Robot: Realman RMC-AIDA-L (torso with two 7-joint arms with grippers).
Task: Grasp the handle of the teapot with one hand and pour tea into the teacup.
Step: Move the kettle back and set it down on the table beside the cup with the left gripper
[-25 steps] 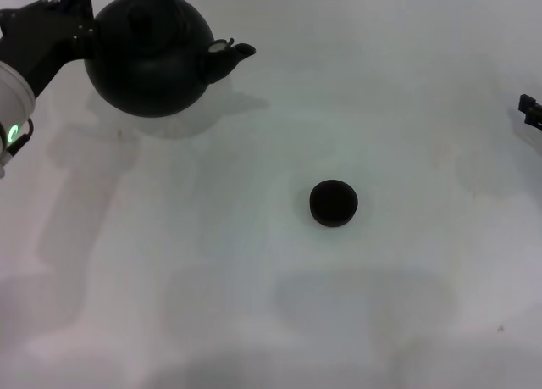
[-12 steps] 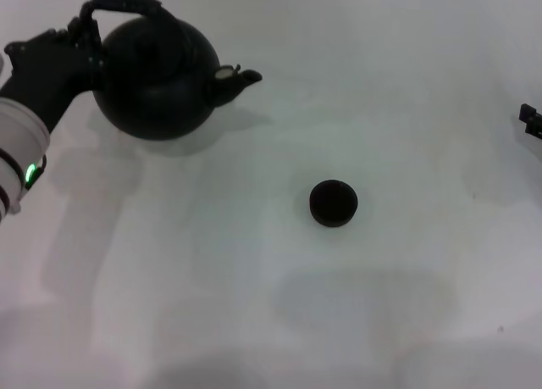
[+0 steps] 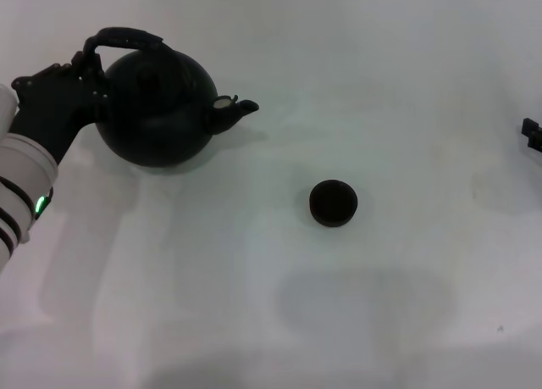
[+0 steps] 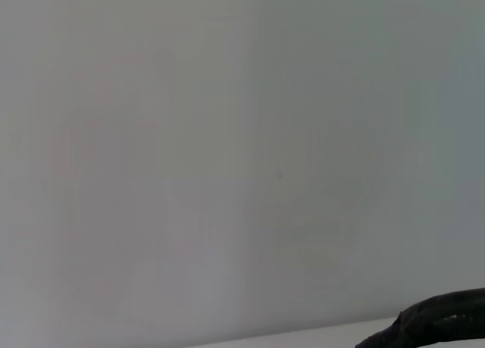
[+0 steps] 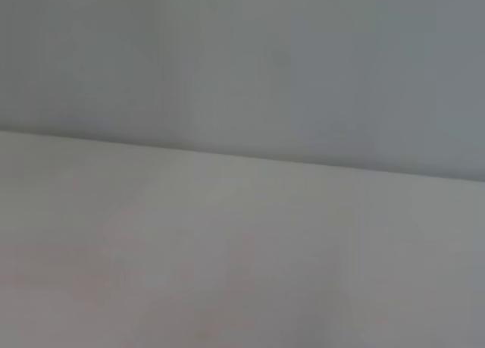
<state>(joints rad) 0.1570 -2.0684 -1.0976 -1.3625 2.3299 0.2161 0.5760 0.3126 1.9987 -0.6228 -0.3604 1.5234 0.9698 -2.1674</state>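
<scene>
The left gripper [image 3: 85, 71] seems clamped on the handle [image 3: 127, 40], though its fingers are hard to make out. Lower the teapot [image 3: 157, 109] level until it rests on the table, the teacup [image 3: 333, 202] well apart rightward, then let go. I cannot tell the right gripper's state at the far edge.

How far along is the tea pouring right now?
Done: the left gripper is at the handle of the teapot. In hand: the teapot sits far from the teacup, its spout pointing toward the cup's side. Left: setting the teapot down and letting go. The right gripper waits at the table's edge.
</scene>
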